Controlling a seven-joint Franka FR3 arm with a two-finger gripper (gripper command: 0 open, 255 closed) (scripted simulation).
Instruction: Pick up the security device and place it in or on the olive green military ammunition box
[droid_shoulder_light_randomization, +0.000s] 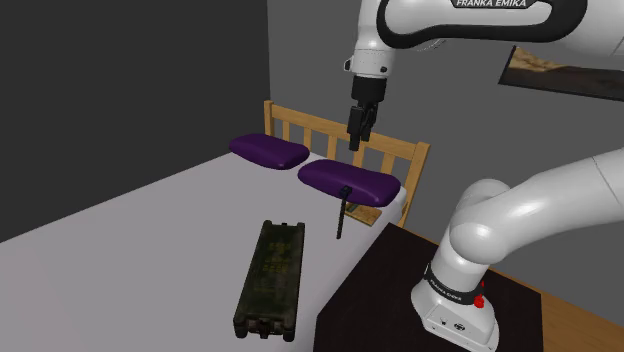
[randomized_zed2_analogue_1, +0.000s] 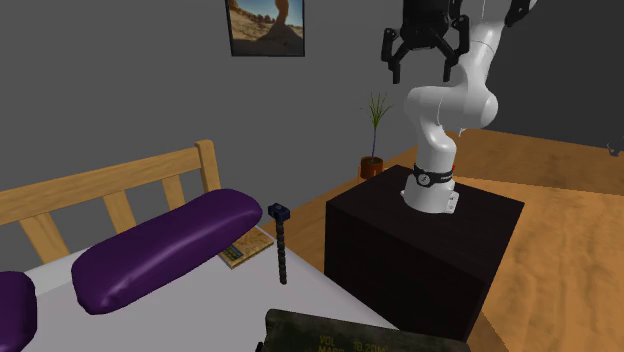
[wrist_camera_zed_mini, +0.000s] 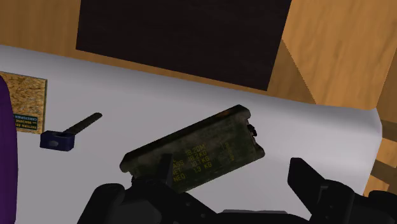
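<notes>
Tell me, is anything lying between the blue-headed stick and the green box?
Nothing is. In the wrist view the white sheet is bare between the blue-headed stick and the green box. The shoulder view shows the same bare gap.

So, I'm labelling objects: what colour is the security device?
Security device: dark blue head, black shaft; wrist view shows it best.

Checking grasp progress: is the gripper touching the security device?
Apart. Shoulder view shows the gripper hanging clear above the security device, pillow visible between them.
</notes>
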